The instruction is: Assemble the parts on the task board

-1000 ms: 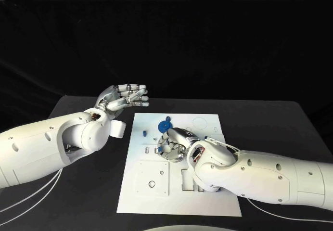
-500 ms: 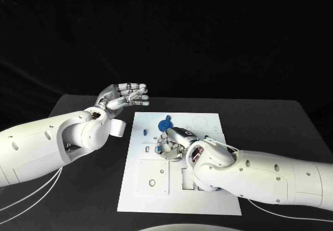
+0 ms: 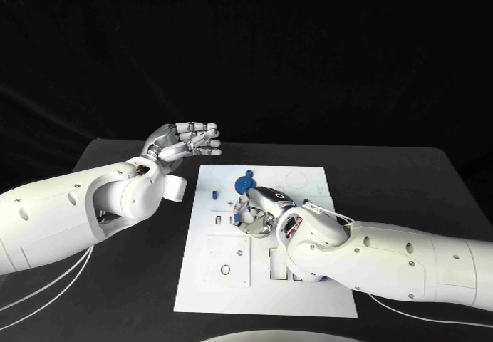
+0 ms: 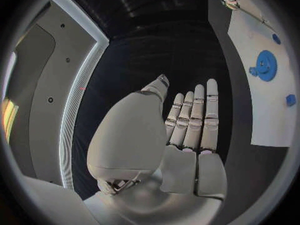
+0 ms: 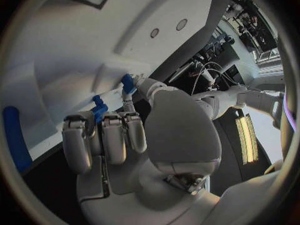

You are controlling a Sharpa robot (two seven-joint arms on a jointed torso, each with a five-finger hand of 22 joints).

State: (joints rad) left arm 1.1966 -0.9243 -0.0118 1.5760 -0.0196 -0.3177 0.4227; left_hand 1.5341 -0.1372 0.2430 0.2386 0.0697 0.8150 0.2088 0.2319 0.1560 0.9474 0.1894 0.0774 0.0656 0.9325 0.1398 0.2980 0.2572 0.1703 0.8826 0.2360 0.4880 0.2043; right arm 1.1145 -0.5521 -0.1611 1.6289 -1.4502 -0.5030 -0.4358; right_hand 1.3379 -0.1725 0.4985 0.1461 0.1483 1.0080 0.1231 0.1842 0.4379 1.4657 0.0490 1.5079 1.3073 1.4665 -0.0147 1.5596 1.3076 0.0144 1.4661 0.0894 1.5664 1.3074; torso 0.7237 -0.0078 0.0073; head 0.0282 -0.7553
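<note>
The board (image 3: 262,285) lies flat in the middle of the black table (image 3: 411,178), its long side running away from the robot.

The left hand (image 3: 185,144) is raised off the table beyond the board's far left corner, palm facing the robot, holding nothing. In the left wrist view its fingers (image 4: 194,117) lie straight and close side by side, the thumb apart from them. That view also shows the gear (image 4: 265,65) lying on the board (image 4: 262,120), with two small blue parts near it.

The right hand (image 3: 259,210) is held above the far half of the board, just on the near side of the blue gear (image 3: 244,185) (a round toothed piece with a small tab on its far side). Its fingers (image 5: 106,135) are curled in together over the board, and in the right wrist view a small blue part (image 5: 99,109) sits at their tips, with a second blue piece (image 5: 128,83) at the tip of the thumb — whether either is truly pinched or only touched I cannot tell. In the head view a bit of blue (image 3: 237,217) shows under the same fingers.

A blue peg (image 3: 215,194) stands on the board left of the gear, apart from both hands. A long blue piece (image 5: 14,135) shows at the rim of the right wrist view — what it is cannot be made out.
</note>
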